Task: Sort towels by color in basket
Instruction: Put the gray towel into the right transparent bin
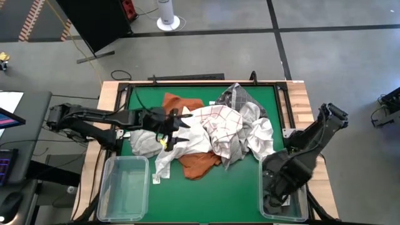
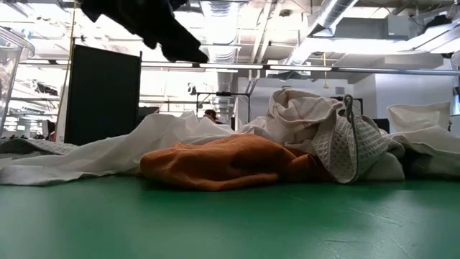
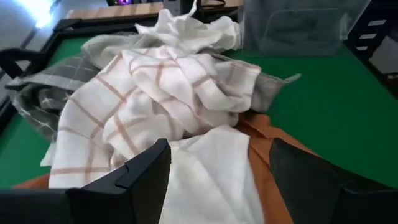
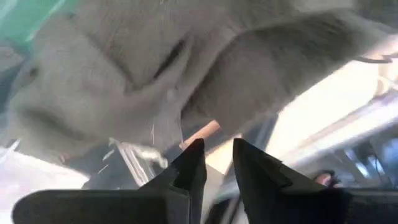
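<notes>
A heap of soft cloth towels lies on the green table top [image 1: 206, 187], spread from its middle toward the far edge. Uppermost in the middle is a white towel with thin rust-coloured check lines [image 1: 224, 122]. A plain white towel [image 1: 187, 140] runs from it toward the left near corner, and a crumpled rust orange towel [image 1: 199, 165] pokes out from under the heap on the near side, with more of that orange showing near the far edge. A dark grey checked towel [image 1: 236, 95] sits at the far edge of the pile, and a pale grey-white waffle-textured towel [image 1: 259, 134] lies on its right side. The left gripper [image 1: 176, 130] hangs well above the plain white towel at the pile's left side, its two dark fingers [image 3: 146, 171] spread wide apart with nothing between them. A clear plastic bin [image 1: 107, 194] stands at the left near corner, and a second clear plastic bin [image 1: 303, 209] stands at the right near corner. The right gripper [image 4: 217, 163] is above that second bin, its fingers nearly together with a narrow gap, pointing at a dark grey cloth [image 4: 124, 68] lying there; they appear to clasp nothing.
</notes>
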You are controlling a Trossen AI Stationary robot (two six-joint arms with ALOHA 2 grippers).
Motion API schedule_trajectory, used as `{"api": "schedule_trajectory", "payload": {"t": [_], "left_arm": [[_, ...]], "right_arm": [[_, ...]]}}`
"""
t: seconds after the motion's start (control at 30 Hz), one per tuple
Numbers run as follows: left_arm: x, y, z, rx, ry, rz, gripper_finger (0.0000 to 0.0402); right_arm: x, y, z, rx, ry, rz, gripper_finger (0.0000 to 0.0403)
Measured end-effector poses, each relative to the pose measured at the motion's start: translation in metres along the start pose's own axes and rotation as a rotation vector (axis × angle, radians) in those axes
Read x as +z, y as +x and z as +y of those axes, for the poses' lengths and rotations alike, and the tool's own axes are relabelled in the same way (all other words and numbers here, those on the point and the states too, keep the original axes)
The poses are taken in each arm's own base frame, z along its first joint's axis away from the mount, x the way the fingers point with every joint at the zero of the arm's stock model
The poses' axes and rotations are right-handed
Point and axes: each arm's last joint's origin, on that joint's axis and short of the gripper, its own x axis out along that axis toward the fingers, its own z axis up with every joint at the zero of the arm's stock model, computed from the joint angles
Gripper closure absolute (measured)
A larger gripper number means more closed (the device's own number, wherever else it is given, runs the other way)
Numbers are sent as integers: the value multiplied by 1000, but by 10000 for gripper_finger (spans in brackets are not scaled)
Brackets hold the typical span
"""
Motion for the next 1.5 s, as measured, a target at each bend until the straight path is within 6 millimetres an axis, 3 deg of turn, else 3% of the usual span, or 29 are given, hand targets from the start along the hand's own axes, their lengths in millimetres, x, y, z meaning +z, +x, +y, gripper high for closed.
{"api": "schedule_trajectory", "payload": {"t": [0.13, 0.3, 0.57, 0.77, 0.93, 1.17, 1.27, 1.4, 1.5], "left_arm": [[1, -9, -11, 5, -9, -5, 141], [5, -17, -24, 10, 14, -24, 141], [3, -19, -37, 38, 46, 14, 141], [4, -22, -40, 71, 63, 4, 141], [6, -29, -39, 78, 61, -5, 141], [6, -41, -36, 111, 57, 1, 141], [6, -41, -36, 111, 58, 6, 141], [5, -41, -36, 111, 58, 13, 141], [4, -41, -36, 111, 60, 28, 141]], "right_arm": [[-9, -25, -1, 62, 17, -129, 285], [2, -19, 3, 25, -22, -318, 285], [31, 41, 3, -199, -19, -372, 285], [46, 87, 13, -61, -99, -361, 290], [46, 100, 10, -54, -120, -371, 314], [46, 99, 9, -77, -145, -380, 330], [41, 81, 5, -129, -126, -363, 330], [25, 42, 0, -105, -87, -440, 330], [14, 31, 1, -102, -65, -444, 330]]}}
